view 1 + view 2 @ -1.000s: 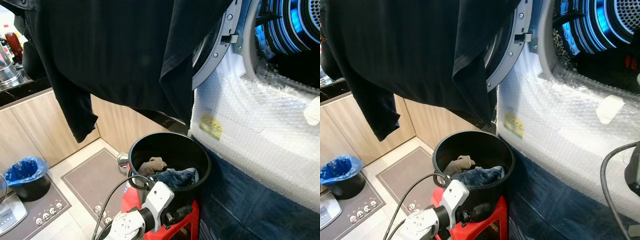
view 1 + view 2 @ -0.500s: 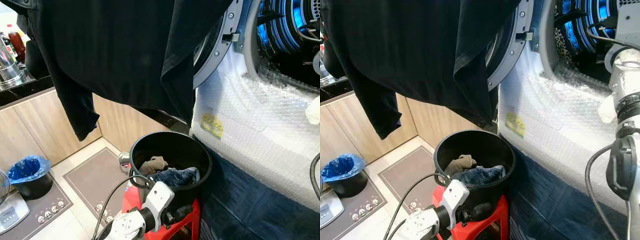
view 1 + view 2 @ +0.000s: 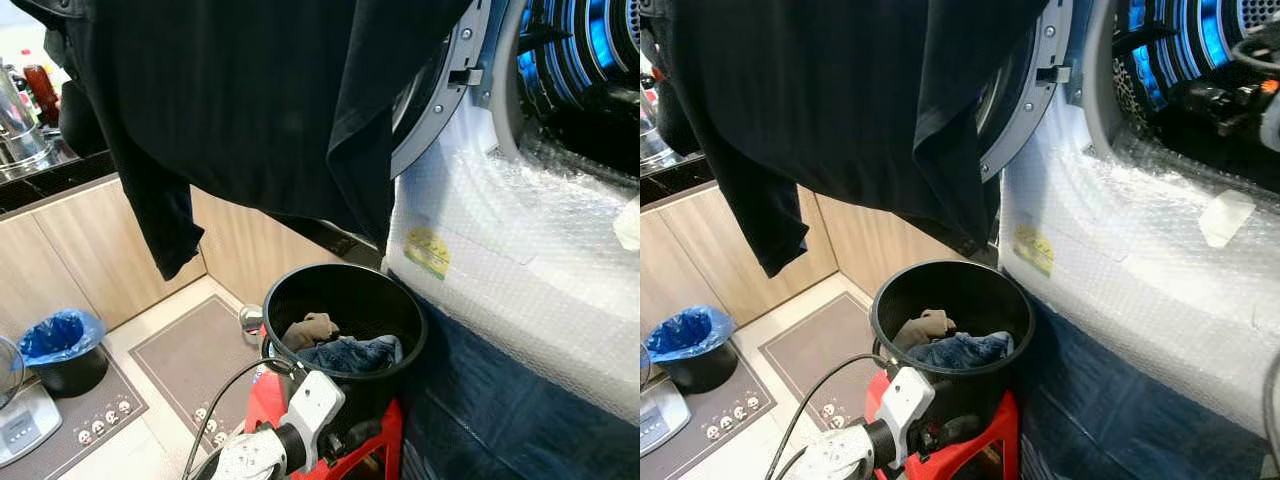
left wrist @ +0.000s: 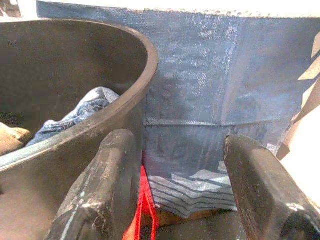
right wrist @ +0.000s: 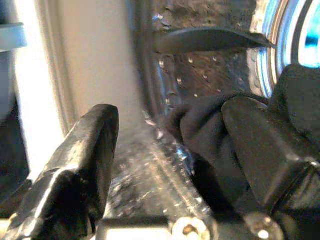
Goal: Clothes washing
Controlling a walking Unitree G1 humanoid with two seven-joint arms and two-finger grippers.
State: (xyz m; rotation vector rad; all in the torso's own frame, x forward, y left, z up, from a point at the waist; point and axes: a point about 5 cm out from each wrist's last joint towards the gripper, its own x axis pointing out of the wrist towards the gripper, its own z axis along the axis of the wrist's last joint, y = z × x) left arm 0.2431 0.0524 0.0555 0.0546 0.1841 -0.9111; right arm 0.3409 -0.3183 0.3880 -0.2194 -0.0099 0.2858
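A large black garment (image 3: 250,100) hangs over the open washer door (image 3: 445,95). Below it a black bucket (image 3: 345,300) stands on a red stool (image 3: 385,445) and holds blue jeans (image 3: 352,352) and a tan cloth (image 3: 308,328). My left gripper (image 4: 180,190) is open, low beside the bucket's outer wall (image 4: 75,145), one finger (image 4: 100,195) close against it. My right gripper (image 5: 167,165) is open at the mouth of the blue-lit drum (image 3: 585,50), with dark clothing (image 5: 215,125) lying by one finger (image 5: 265,150).
Bubble wrap (image 3: 500,250) covers the washer front, with blue sheeting (image 3: 500,430) below. On the left are wooden cabinets (image 3: 60,250), a bin lined with a blue bag (image 3: 58,340), floor mats (image 3: 190,350) and a scale (image 3: 20,425).
The right arm, which stood in the foreground at the right half a second ago, has gone level into the drum opening. The left arm has sunk slightly beside the bucket.
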